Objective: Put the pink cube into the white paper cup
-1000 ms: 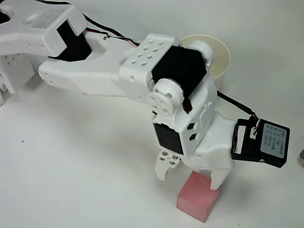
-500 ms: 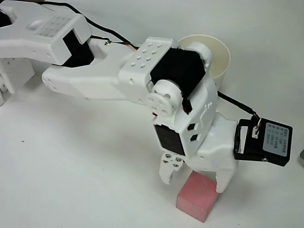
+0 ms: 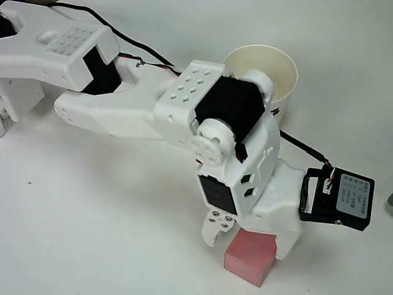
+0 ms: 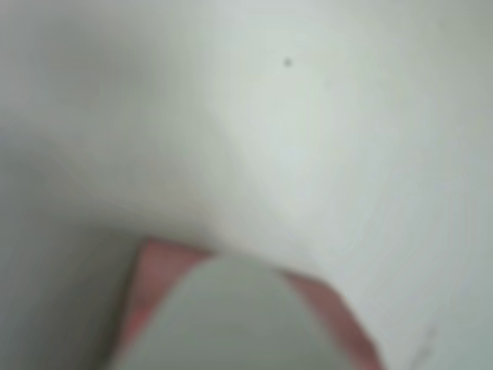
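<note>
Overhead view: gripper (image 3: pixel 250 238) points down at the table (image 3: pixel 110 233), fingers spread apart, one fingertip on each side of the pink cube (image 3: pixel 250 259). The near finger (image 3: pixel 215 227) sits at the cube's upper-left corner, the far finger (image 3: pixel 287 243) at its right edge; whether either pad touches the foam cannot be told. The cube's upper end lies between the two tips, the rest sticks out past them toward the bottom of the picture. The cube rests flat on the table.

Wrist view: heavily blurred. A pale rounded finger (image 4: pixel 231 324) is in the foreground, with the pink cube (image 4: pixel 154 285) directly behind and to both sides of it.

Behind the gripper, past the wrist and its black motor, the white paper cup (image 3: pixel 279 64) stands upright, mouth open, well apart from the fingers and the cube. The arm partly covers its near rim.
</note>
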You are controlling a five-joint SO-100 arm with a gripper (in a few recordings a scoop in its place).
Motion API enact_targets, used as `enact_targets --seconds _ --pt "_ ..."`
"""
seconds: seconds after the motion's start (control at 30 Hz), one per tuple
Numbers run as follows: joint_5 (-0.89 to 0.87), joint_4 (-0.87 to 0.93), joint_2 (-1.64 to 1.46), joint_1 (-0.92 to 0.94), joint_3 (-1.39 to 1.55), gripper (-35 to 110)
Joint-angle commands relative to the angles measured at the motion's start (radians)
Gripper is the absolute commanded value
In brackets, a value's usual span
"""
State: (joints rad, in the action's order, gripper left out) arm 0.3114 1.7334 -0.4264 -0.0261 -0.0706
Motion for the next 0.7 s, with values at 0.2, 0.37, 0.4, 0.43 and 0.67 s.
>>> enact_targets --seconds 0.2,0.37,0.4,0.43,0.67 --pt "0.020 -0.018 -0.025 0.000 -0.094 41" --pt "0.009 -0.012 -0.023 -0.011 -0.094 30" --pt "0.006 -0.012 -0.023 -0.014 -0.094 28" --pt "0.005 -0.012 -0.023 -0.017 -0.098 26" --pt "-0.006 0.009 -0.018 -0.032 -0.101 17"
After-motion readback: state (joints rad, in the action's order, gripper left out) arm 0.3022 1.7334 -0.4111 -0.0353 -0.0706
